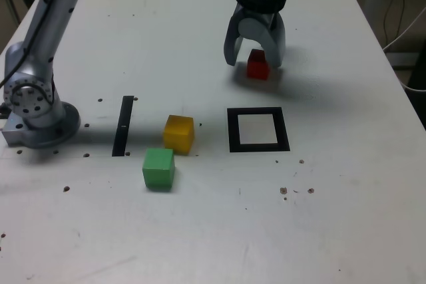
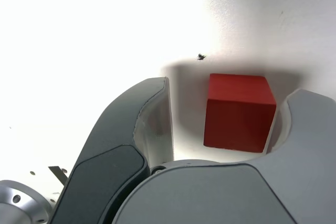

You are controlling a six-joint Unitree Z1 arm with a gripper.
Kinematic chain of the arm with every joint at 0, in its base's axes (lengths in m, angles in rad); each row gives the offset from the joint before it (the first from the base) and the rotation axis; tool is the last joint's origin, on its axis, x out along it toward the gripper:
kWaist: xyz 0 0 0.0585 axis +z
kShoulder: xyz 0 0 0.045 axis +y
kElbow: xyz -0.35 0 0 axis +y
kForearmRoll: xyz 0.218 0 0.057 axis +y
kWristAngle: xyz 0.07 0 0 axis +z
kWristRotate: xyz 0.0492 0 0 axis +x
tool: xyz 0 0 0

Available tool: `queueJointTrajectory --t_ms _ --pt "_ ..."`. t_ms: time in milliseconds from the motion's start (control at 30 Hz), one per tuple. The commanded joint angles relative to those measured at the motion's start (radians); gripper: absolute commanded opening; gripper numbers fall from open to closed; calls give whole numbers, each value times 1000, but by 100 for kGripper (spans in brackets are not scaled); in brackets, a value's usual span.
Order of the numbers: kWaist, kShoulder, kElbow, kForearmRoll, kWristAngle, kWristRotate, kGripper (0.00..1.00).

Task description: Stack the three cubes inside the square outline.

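In the exterior view, a white bench [image 1: 200,231] carries everything. The gripper [image 1: 255,54] reaches down at the far side, and its two grey fingers [image 1: 232,44] are spread wide, standing on either side of the red cube [image 1: 257,66]. The cube rests on the bench between them, closer to the finger on the exterior view's right; whether that finger touches it cannot be told here. Nearer the camera lies the square outline [image 1: 258,130], a black frame with a white centre and nothing inside it. To the exterior view's left of the frame sits the yellow cube [image 1: 179,134], and the green cube [image 1: 159,168] sits just beside it, nearer the camera and a little further left; the two look close at their corners, but contact cannot be told. Further left again a thin black strip [image 1: 123,125] lies flat on the bench, and beyond it stands the arm's round metal base [image 1: 33,108]. Small dark specks dot the surface.

In the wrist view, the red cube [image 2: 239,111] sits on the bench [image 2: 79,35] between the open fingers [image 2: 142,124]. A clear gap shows between the cube and one finger, while the other finger is right at the cube's edge. A small dark speck [image 2: 201,56] lies just beyond the cube.
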Motion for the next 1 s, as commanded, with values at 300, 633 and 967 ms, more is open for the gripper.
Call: queueJointTrajectory --t_ms 300,633,967 --pt "-6 24 -24 1 -14 12 60" --pt "-7 23 -43 10 -14 13 46" --pt "-7 29 -47 5 -33 19 29"
